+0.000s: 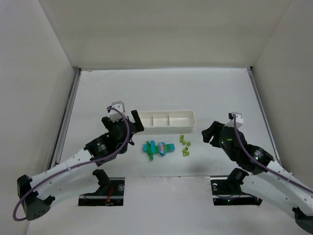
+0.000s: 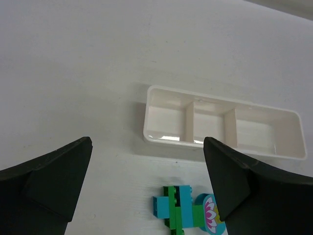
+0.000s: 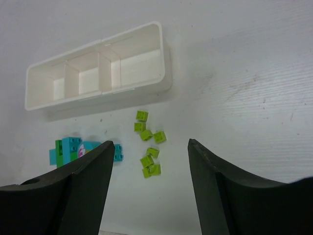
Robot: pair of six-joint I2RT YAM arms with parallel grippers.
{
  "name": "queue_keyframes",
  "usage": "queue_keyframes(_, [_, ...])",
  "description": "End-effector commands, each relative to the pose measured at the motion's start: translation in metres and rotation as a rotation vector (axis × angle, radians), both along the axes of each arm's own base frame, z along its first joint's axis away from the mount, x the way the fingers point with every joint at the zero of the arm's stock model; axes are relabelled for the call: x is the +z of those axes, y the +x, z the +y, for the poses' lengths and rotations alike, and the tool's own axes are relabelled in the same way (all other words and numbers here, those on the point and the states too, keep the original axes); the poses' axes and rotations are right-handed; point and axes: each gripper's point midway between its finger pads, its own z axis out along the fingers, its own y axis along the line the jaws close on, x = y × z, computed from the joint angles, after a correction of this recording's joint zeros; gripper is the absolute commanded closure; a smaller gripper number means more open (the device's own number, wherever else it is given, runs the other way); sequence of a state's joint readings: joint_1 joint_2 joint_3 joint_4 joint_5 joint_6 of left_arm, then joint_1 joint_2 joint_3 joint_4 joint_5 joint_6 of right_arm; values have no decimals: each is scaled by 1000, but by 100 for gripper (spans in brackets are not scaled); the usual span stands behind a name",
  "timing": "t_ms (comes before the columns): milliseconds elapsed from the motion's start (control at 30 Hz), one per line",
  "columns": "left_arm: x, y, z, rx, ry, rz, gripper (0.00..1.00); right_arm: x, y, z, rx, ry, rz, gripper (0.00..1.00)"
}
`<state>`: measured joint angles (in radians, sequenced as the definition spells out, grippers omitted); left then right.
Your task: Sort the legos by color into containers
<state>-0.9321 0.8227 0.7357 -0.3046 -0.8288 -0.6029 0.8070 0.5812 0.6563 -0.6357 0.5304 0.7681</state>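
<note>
The containers are one long white tray (image 1: 166, 113) with three compartments, the right one longest, all empty, lying mid-table. In front of it lies a joined cluster of cyan and dark green legos (image 1: 158, 148), one piece bearing a pink flower print. Several small yellow-green cubes (image 1: 185, 145) are scattered to its right. My left gripper (image 1: 124, 117) hovers open at the tray's left end, above and left of the cluster (image 2: 183, 208). The right gripper (image 1: 209, 134) is open too, to the right of the cubes (image 3: 149, 139), which show between its fingers. Neither holds anything.
White walls enclose the table on three sides, with metal rails along the left and right edges. Both arm bases sit at the near edge. The tray (image 2: 146, 122) (image 3: 166, 63) is the only large object on the surface.
</note>
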Motion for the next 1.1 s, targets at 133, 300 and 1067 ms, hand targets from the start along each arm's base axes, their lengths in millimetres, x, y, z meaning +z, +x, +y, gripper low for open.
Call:
queue_keyframes(133, [23, 7, -35, -101, -126, -97, 0, -22, -15, 11, 44, 34, 80, 65])
queue_keyframes(300, [21, 6, -47, -136, -115, -164, 0, -44, -19, 23, 86, -38, 162, 88])
queue_keyframes(1067, [-11, 55, -100, -247, -17, -17, 56, -124, -6, 92, 217, -276, 334, 54])
